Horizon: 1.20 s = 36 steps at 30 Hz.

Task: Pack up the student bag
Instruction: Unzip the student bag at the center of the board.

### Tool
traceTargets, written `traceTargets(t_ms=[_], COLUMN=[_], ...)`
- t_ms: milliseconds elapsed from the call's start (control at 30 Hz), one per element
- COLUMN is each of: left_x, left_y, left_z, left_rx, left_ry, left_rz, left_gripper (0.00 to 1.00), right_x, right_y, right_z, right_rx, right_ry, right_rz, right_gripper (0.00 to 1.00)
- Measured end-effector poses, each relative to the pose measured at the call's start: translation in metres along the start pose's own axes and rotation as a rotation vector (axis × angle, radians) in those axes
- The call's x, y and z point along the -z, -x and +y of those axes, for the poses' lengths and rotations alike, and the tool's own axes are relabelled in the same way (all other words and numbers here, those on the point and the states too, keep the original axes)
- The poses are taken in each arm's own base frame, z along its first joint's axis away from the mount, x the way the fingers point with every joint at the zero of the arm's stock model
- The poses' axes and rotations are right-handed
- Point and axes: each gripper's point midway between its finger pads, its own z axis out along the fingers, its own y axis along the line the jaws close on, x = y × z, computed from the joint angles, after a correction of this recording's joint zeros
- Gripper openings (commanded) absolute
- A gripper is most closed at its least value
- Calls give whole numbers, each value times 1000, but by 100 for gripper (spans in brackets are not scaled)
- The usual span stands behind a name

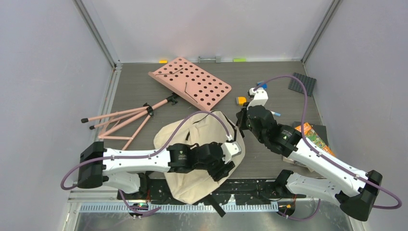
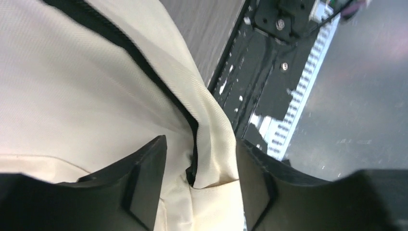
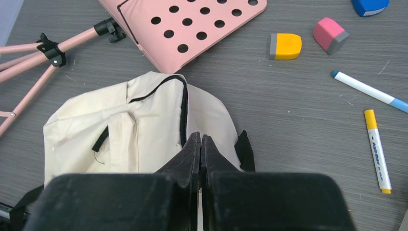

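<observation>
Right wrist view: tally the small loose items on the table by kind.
Marker pens: 2, white marker pen with blue cap, yellow marker pen
Eraser-like blocks: 2, yellow-and-grey block, pink-and-grey block
Other: 1, blue block at frame edge
Total: 5

- Top external: high behind arm bases (image 1: pixel 139 185), faces down and forward, far; whole table (image 1: pixel 274 86) in frame.
- Left wrist: very close on student bag (image 2: pixel 72 96) fabric, table's near edge behind.
- Right wrist: low, faces forward-down; shares student bag, pink board (image 3: pixel 192 19) with top.
</observation>
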Motion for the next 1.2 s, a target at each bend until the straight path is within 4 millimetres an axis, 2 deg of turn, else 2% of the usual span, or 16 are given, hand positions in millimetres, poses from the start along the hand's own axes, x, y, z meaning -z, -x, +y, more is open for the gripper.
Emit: traceTargets(t_ms=[100,200,433,633,767,867,1000,1200], left_x=[2,9,22,12,1,-7,-15,-16], left_y=[13,39,94,102,105,103,101,105], left_z=[6,14,40,77,84,85,86,87], left_rx=[40,96,287,467,527,544,549,548], left_ry=[57,128,248,325,337,340,350,353], left_rz=[-40,-117,-294,-340,-355,-348,-335,-343], left_gripper=[75,80,81,84,83,74,54,6], right_x=[0,1,1,2,4,4,5,5], right_y=[5,7,7,9,10,11,11,11], right_z=[0,0,0,0,0,0,0,0], right_rx=[-10,-14,-15,-17,-20,-22,-22,-23], right_ry=[-1,1,1,3,6,7,8,8], right_rz=[-20,-29,-29,-33,-38,-40,-41,-42], right_gripper=[1,1,1,1,1,1,1,1])
